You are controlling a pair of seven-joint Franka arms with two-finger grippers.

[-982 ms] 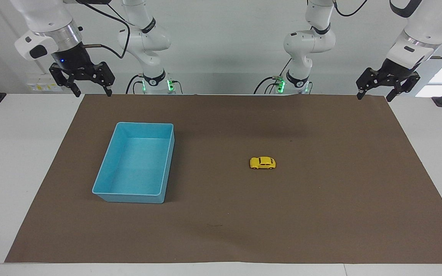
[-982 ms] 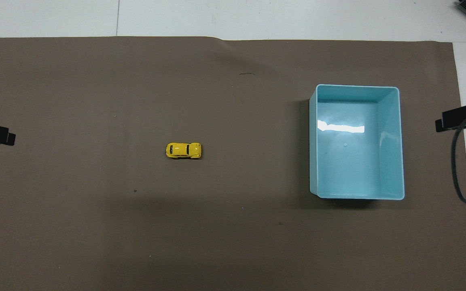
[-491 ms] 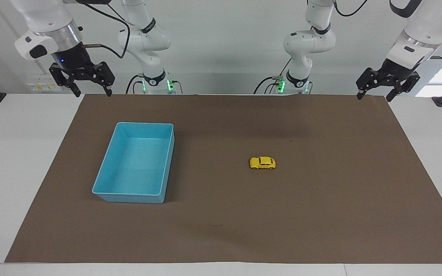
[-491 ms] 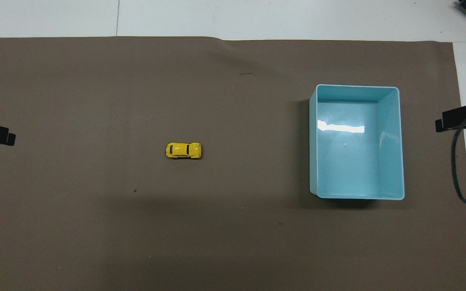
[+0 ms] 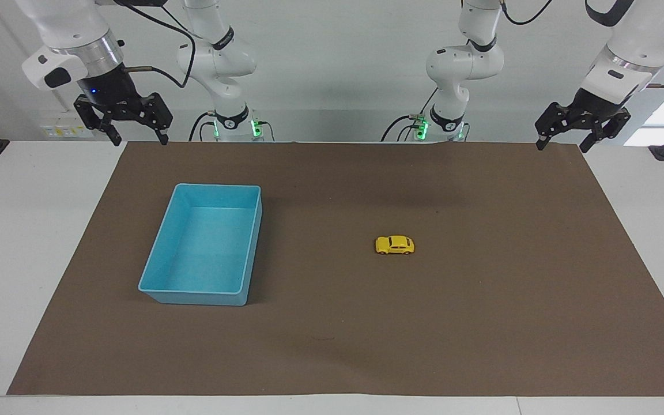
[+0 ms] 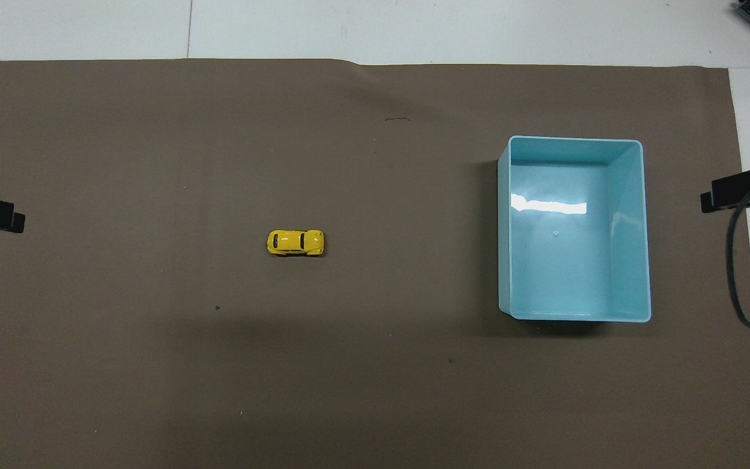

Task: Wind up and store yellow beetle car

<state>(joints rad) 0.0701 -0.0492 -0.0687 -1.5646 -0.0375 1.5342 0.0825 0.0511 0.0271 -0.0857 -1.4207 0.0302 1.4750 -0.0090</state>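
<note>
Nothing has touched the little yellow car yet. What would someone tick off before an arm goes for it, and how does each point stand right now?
1. yellow beetle car on its wheels, alone on the brown mat: ok.
2. Nothing lies beside the car to block a grasp: ok.
3. blue tray upright with nothing in it, toward the right arm's end of the table: ok.
4. left gripper open, holding nothing, raised over the mat's edge nearest the robots: ok.
5. right gripper open, holding nothing, raised near the mat's corner, waiting: ok.
6. Where the car's winding part sits: cannot tell.
</note>
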